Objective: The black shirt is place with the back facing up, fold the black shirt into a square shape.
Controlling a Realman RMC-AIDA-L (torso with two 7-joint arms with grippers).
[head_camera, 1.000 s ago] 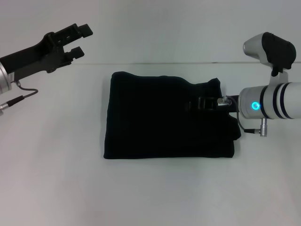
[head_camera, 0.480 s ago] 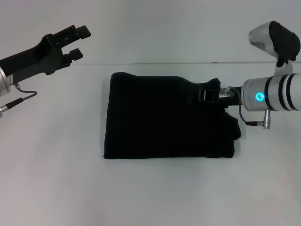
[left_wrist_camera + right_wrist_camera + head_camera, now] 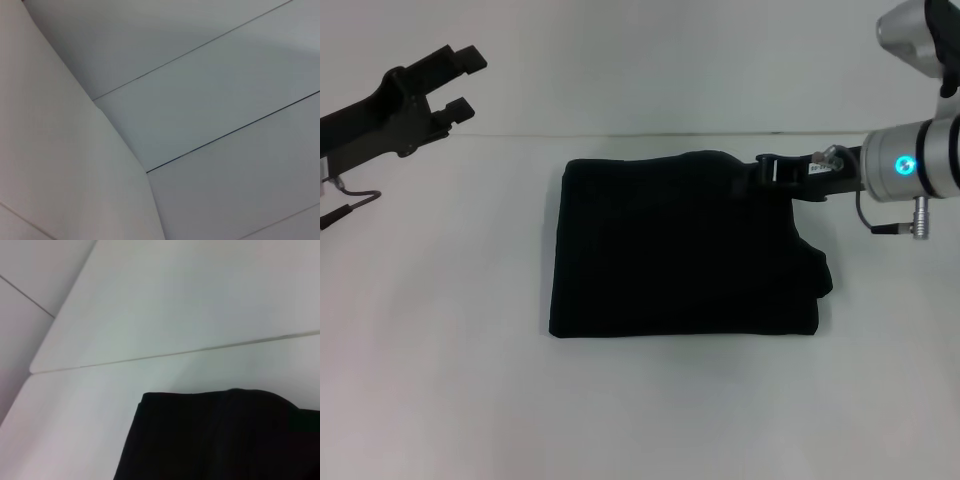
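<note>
The black shirt [image 3: 680,250] lies folded into a rough square in the middle of the white table [image 3: 440,350]; no lettering shows. My right gripper [image 3: 760,175] sits at the shirt's far right corner, its dark fingers merging with the cloth. The right wrist view shows the black shirt [image 3: 215,440] with the far edge of its fold against the table. My left gripper [image 3: 466,80] hangs open above the table's far left, well clear of the shirt. The left wrist view shows only pale panels.
A seam in the table runs just behind the shirt, with more white tabletop beyond. A grey cable [image 3: 350,200] hangs under the left arm. Bare tabletop surrounds the shirt on the left, front and right.
My right gripper has risen, lifting the shirt's far right corner. The shirt's left edge shifted slightly right. The left arm moved a little left.
</note>
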